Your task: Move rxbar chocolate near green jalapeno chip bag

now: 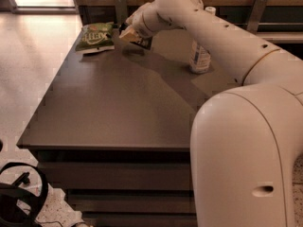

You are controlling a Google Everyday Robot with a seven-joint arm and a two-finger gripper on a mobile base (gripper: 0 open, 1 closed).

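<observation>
One rxbar chocolate (143, 43) shows as a small dark wrapper close to the far edge of the table (109, 112), left of that edge's middle. It is partly hidden under the gripper (127, 33). A few pale marks show on the wrapper, but none can be read. The gripper sits right over the bar's left end, pointing left towards the far left corner. It is open, not clamped on the bar, but I cannot tell whether the bar rests on the tabletop or is lifted off it.

Just to the left lies one green jalapeno chip bag (94, 36), flat in the far left corner, with a narrow gap between it and the gripper. It carries a pale logo and a white lower edge; the lettering is not legible.

One clear water bottle (199, 58) stands upright towards the far right part of the table, well apart from the bar. The arm (213, 32) partly covers it, and its label is unreadable.

The single white arm reaches in from the right foreground across the dark brown tabletop.
</observation>
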